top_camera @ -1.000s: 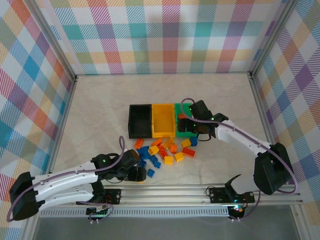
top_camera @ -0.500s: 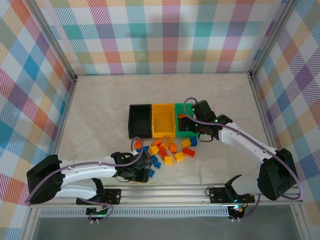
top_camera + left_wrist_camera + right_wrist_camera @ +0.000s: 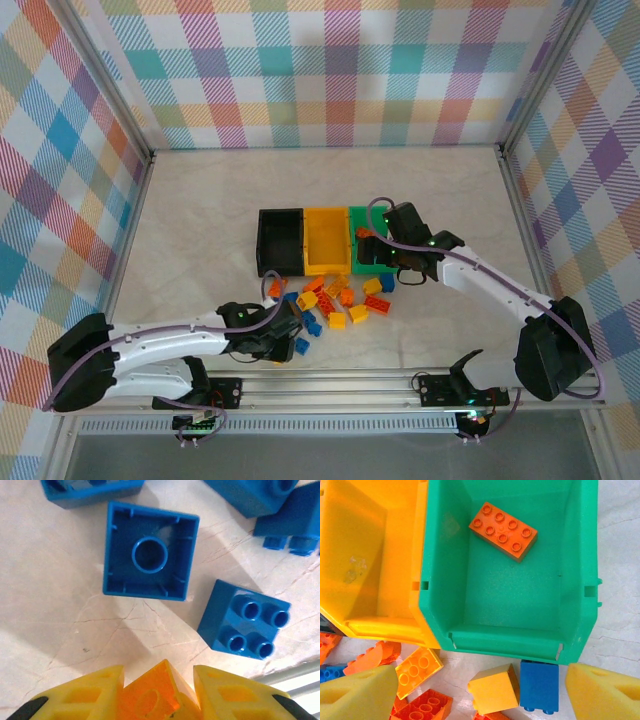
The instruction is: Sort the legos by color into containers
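Step in hand: orange sorting. The left end effector (image 3: 157, 696) pinches an orange brick (image 3: 152, 687) beside an upturned blue brick (image 3: 150, 550), towards the near edge of the worktop (image 3: 60, 630). The right end effector (image 3: 480, 695) hovers spread over the green bin (image 3: 505, 640), which holds one orange eight-stud brick (image 3: 503, 531). Judged next move: lift the pinched brick, carry it to the green bin and release. The right arm crowds that bin.

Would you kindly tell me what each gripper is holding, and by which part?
The left gripper clamps an orange brick, one jaw on either side. The right gripper holds nothing, jaws open.
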### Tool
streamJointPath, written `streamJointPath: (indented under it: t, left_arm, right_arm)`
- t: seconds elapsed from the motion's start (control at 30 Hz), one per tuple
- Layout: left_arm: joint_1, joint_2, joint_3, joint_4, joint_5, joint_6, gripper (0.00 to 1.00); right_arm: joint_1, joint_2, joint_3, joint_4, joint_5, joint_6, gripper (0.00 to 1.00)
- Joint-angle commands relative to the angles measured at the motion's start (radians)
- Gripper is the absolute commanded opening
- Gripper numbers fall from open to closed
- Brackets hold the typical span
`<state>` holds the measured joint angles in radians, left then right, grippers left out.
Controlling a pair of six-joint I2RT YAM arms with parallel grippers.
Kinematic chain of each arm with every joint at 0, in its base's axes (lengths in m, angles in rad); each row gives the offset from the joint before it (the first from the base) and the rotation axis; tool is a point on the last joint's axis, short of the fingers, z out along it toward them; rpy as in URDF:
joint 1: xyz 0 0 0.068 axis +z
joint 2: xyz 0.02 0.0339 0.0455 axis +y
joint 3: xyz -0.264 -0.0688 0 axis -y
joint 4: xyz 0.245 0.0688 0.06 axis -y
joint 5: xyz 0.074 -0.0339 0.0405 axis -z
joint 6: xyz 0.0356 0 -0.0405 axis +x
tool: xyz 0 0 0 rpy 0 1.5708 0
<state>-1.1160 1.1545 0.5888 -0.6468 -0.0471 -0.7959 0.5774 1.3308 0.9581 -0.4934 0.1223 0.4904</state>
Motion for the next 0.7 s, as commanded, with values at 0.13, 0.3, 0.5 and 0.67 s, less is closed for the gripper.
streamJointPath:
  t: [0.13,0.3,0.5,0.67]
  left_arm:
    - [0.187,-0.045,0.226,-0.085,-0.162,0.128,0.25]
    - [0.385,0.109,0.383,0.069,-0.212,0.206,0.23]
    - [0.489,0.410,0.614,0.118,-0.236,0.255,0.20]
    - [0.548,0.540,0.704,0.116,-0.267,0.245,0.18]
  right_arm:
    - [0.007,-0.028,-0.014,0.026,0.006,0.020,0.87]
    - [0.008,-0.015,-0.018,0.022,0.002,0.032,0.87]
    - [0.007,-0.032,-0.022,-0.013,0.010,0.028,0.87]
    - [0.007,-0.080,-0.053,-0.028,-0.002,0.041,0.87]
